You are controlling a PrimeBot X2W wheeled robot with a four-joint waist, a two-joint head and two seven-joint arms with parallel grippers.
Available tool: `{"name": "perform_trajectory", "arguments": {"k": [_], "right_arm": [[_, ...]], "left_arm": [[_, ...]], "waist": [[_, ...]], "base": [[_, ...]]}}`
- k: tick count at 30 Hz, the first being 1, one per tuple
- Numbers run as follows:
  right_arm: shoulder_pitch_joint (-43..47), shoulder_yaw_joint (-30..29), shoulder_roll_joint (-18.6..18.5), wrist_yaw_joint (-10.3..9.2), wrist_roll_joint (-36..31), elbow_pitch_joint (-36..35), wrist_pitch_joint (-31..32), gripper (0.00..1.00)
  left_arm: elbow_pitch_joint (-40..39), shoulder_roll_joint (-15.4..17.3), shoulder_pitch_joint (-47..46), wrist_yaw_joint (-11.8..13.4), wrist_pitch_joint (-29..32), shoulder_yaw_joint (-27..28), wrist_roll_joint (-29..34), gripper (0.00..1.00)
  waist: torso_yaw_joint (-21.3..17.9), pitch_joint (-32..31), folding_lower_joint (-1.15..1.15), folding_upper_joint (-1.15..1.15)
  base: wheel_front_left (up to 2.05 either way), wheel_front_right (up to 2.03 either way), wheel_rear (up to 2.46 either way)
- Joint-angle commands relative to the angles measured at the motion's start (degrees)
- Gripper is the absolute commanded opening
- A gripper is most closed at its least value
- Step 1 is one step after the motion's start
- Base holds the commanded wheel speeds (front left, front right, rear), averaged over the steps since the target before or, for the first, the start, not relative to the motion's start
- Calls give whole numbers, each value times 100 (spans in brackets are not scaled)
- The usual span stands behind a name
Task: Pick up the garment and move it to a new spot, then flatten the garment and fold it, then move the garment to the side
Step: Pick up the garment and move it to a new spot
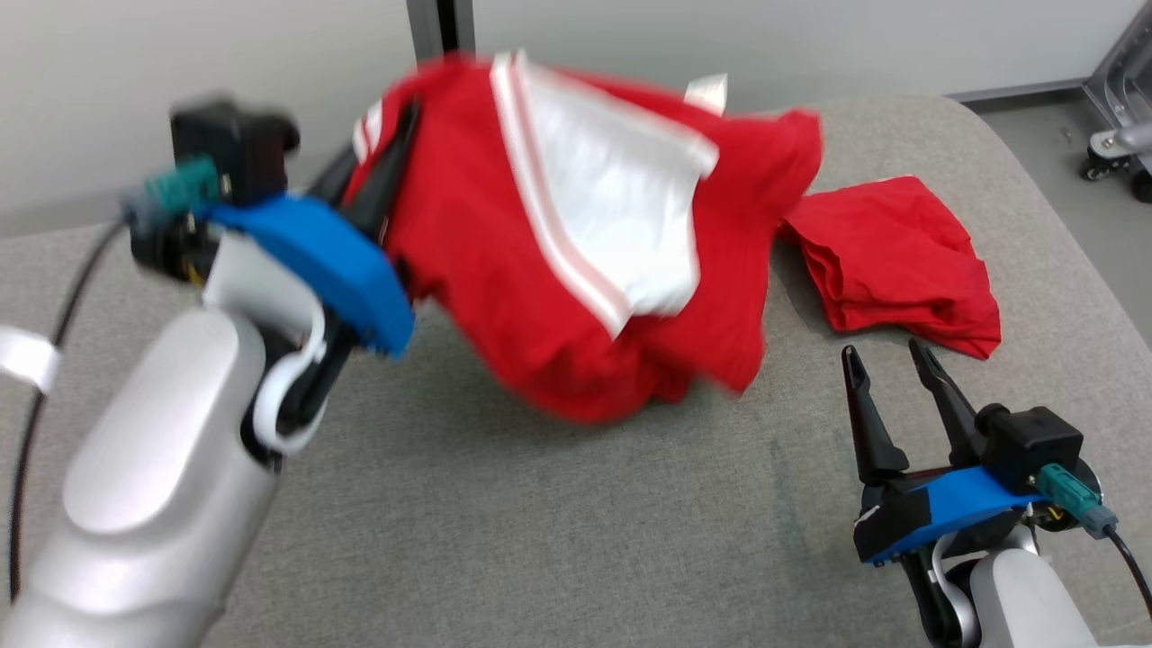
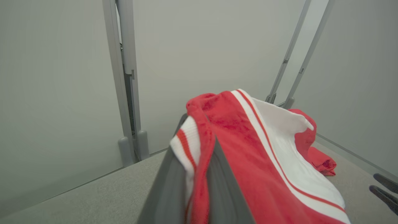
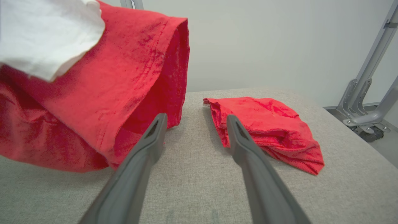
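Red garment is lifted up.
It is pinched by the left claw; the right claw is held open, empty. Flattening and folding are not done.

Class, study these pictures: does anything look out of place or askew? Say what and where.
The red-and-white garment hangs bunched and lopsided from the left hand, pinched at one striped edge rather than lying flat on the table. A second red cloth lies crumpled near the open right hand.
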Motion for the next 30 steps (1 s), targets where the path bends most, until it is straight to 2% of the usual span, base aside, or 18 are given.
{"name": "perform_trajectory", "arguments": {"k": [1,5,6,7,8,14,19,25,30], "right_arm": [[-39,35,-7,1,54,24,-69,100],[-155,107,-6,1,145,75,-163,100],[-165,108,-7,1,150,90,-173,100],[-174,107,-7,1,156,109,-193,100],[-185,97,-7,1,152,123,-215,100],[-204,26,-6,1,82,222,-261,100],[-224,50,-6,1,11,309,-272,100],[-287,-66,-8,1,-340,260,-179,100],[-184,-131,-7,0,-467,214,-72,100]], "left_arm": [[383,32,363,57,-216,31,-33,0],[1418,18,926,108,-720,103,-79,2],[1639,20,1007,126,-873,105,-51,38],[1852,-16,1090,123,-1010,120,-67,82],[2035,-54,1144,102,-1149,144,-89,100],[2602,-193,1204,-35,-1770,138,-28,100],[2774,-291,1119,-145,-2151,11,164,100],[2458,-324,1205,-151,-2376,101,215,100],[1982,-375,1708,15,-2446,337,193,100]], "waist": [[-34,100,0,0],[-94,288,0,0],[-94,324,0,0],[-84,348,0,0],[-68,372,0,0],[93,359,0,0],[323,187,0,0],[590,-76,0,0],[779,-301,0,0]], "base": [[0,0,0],[0,0,0],[0,0,0],[0,0,0],[0,0,0],[0,0,0],[0,0,0],[0,0,0],[0,0,0]]}}
